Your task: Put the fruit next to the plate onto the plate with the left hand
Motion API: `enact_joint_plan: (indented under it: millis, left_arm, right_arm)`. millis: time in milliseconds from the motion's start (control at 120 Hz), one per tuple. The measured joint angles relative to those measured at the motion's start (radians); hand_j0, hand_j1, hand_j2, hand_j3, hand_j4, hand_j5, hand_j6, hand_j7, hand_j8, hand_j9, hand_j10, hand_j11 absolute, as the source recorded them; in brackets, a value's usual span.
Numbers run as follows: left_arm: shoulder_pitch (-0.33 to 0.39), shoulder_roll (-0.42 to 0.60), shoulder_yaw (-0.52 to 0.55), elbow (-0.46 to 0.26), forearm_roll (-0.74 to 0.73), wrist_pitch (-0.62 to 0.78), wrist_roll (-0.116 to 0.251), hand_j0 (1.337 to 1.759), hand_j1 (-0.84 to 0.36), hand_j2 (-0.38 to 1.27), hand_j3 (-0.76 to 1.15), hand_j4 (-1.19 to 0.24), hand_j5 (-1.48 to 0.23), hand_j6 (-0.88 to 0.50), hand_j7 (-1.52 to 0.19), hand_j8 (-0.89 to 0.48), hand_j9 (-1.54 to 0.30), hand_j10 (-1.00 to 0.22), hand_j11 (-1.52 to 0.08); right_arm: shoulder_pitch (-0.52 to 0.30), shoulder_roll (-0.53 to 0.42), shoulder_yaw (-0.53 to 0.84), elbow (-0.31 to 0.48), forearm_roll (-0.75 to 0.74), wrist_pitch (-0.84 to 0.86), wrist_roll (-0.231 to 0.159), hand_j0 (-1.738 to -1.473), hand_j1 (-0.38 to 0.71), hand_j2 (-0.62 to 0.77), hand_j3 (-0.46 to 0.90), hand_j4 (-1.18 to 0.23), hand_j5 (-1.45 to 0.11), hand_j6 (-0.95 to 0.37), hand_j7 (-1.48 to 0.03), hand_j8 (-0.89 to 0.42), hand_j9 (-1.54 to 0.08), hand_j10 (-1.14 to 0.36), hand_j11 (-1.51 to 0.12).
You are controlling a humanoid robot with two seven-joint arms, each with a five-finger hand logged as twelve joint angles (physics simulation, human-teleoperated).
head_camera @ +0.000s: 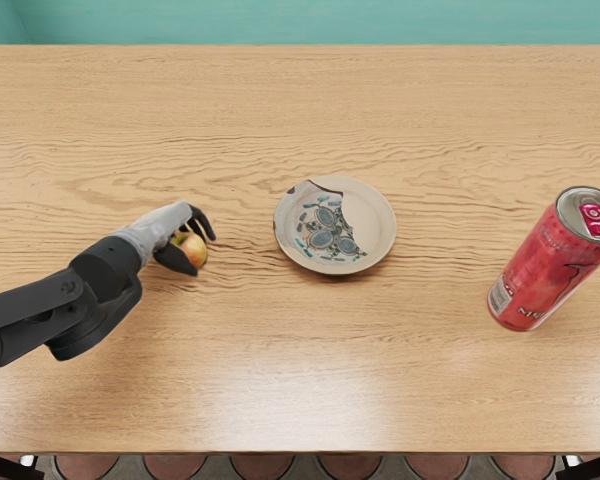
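Seeing a small yellow-red fruit [193,249], I find my left hand [166,232] stretched across the desk [300,370], fingers [204,224] clamped around it, left of the plate [376,214].

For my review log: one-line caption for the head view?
Left hand grasps the fruit left of the patterned plate; a red can sits far right.

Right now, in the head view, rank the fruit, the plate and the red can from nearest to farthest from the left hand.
1. fruit: in the left hand's curled fingers, on the table's left side.
2. plate: mid-table, to the right of the hand.
3. red can: near the right edge, leaning, plainly farthest.
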Motion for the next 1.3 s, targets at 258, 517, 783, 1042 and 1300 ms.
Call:
enact_joint_plan:
  millis: [258,517,783,1042,1300]
  left_arm:
    - [-0.006,0.003,0.001,0.0,-0.009,-0.002,0.0,1.651,-0.32,0.26,0.0,-0.7,-0.92,-0.45,-0.92,-0.36,-0.94,-0.55,-0.93]
    - [-0.073,-0.001,-0.007,-0.001,-0.017,-0.012,0.002,1.646,-0.32,0.27,0.0,-0.73,-1.0,-0.42,-1.0,-0.33,-1.0,-0.53,-1.0]
    - [-0.224,-0.029,-0.01,0.001,-0.07,-0.044,0.001,1.646,-0.3,0.3,0.0,-0.74,-1.01,-0.44,-1.02,-0.34,-1.02,-0.53,-1.02]
    - [-0.307,-0.172,-0.008,0.051,-0.099,-0.091,-0.001,1.649,-0.2,0.16,0.0,-0.74,-1.03,-0.51,-1.03,-0.4,-1.03,-0.59,-1.02]
    - [-0.351,-0.317,0.0,0.142,-0.104,-0.114,-0.001,1.651,-0.19,0.17,0.0,-0.73,-1.05,-0.52,-1.03,-0.4,-1.03,-0.58,-1.02]
  right_arm:
    - [0.0,0.0,0.0,0.0,0.0,0.0,0.0,-1.658,-0.35,0.0,0.0,0.0,0.0,0.0,0.0,0.0,0.0,0.0,0.0]
    - [0.002,0.0,0.0,0.0,0.0,0.0,0.0,-1.658,-0.35,0.0,0.0,0.0,0.0,0.0,0.0,0.0,0.0,0.0,0.0]
    - [0.008,0.0,0.0,0.0,0.0,0.0,0.0,-1.658,-0.35,0.0,0.0,0.0,0.0,0.0,0.0,0.0,0.0,0.0,0.0]
    - [0.011,0.0,0.0,0.0,0.0,-0.001,0.0,-1.658,-0.35,0.0,0.0,0.0,0.0,0.0,0.0,0.0,0.0,0.0,0.0]
    - [0.011,0.0,0.0,0.0,0.0,-0.001,0.0,-1.658,-0.35,0.0,0.0,0.0,0.0,0.0,0.0,0.0,0.0,0.0,0.0]
